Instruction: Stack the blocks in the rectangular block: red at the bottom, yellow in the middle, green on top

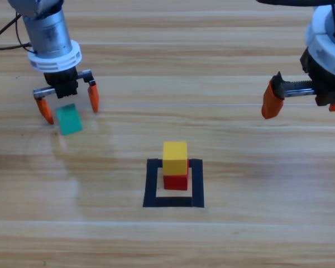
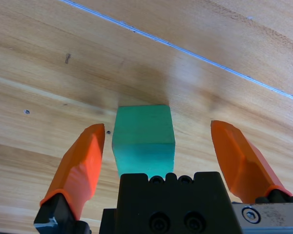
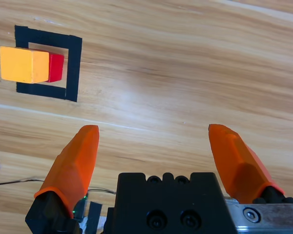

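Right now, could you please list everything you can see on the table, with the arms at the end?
red cube: one, red, inside the tape square, bottom of the stack.
yellow cube: one, yellow, on top of the red cube.
green cube: one, teal-green, on the wood at far left, between the left gripper's jaws, not gripped.
tape square: one, black outline, centre of the table.
table: one, light wood.
cable: one, black, top left corner.
left gripper: one, orange jaws, open around the green cube.
right gripper: one, orange jaws, open, empty, at the right edge.
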You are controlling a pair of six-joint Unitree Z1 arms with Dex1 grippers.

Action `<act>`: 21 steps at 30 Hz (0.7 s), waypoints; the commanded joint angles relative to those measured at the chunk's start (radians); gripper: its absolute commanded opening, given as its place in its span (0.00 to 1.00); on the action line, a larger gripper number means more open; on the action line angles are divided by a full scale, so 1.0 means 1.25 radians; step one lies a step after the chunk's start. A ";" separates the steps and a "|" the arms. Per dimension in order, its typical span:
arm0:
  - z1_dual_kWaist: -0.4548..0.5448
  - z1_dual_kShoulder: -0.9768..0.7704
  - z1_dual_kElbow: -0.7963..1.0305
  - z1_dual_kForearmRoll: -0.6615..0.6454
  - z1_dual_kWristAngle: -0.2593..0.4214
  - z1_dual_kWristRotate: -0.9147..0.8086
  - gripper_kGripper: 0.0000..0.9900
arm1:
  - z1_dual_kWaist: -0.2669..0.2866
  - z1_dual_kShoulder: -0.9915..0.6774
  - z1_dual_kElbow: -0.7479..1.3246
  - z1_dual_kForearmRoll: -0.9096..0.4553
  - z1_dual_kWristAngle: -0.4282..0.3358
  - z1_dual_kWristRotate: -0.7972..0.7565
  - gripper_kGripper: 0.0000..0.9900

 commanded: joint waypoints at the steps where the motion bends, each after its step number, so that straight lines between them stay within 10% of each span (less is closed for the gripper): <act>1: -0.006 0.041 0.025 -0.006 -0.001 0.006 0.94 | -0.035 0.072 0.019 -0.017 0.003 -0.031 1.00; 11: -0.033 -0.027 0.188 -0.117 -0.006 -0.001 0.74 | -0.035 0.094 0.018 -0.017 0.007 -0.082 1.00; 21: -0.038 -0.105 0.239 -0.133 0.000 0.067 0.17 | -0.035 0.112 0.021 -0.017 0.067 -0.091 1.00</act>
